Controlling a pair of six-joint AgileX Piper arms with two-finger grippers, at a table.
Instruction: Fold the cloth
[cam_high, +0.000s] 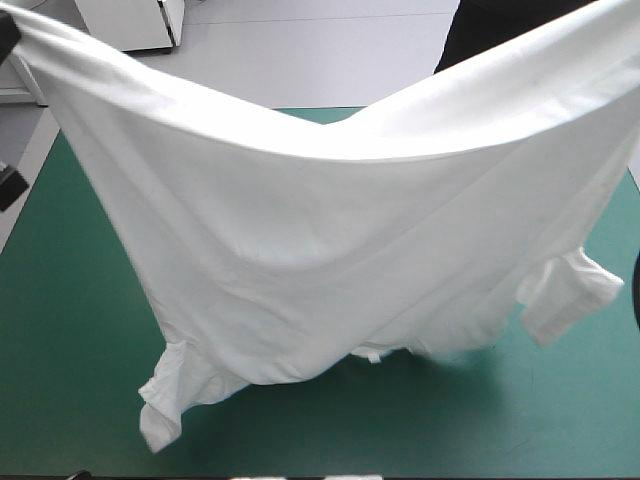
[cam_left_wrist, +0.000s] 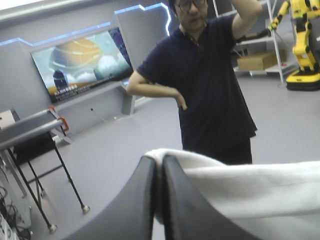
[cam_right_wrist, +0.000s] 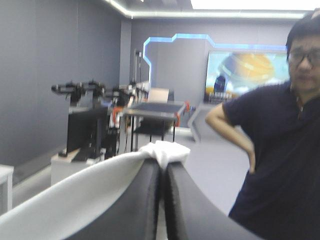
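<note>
Clamped between the black fingers of the left pincer (cam_left_wrist: 159, 162), a bunched edge of the white T-shirt (cam_high: 330, 250) is held high. From that pincer the fabric is stretched in a sagging curve across to the right pincer (cam_right_wrist: 163, 161), whose fingers are likewise pressed together on a small fold. Below both pincers the body is hung, sleeves lowest, close over the teal-green surface (cam_high: 60, 340); contact cannot be told.

The left gripper (cam_left_wrist: 159, 161) and the right gripper (cam_right_wrist: 163, 165) were each made of two broad black fingers (cam_left_wrist: 134, 202), curved like fins, tapered to narrow tips.
</note>
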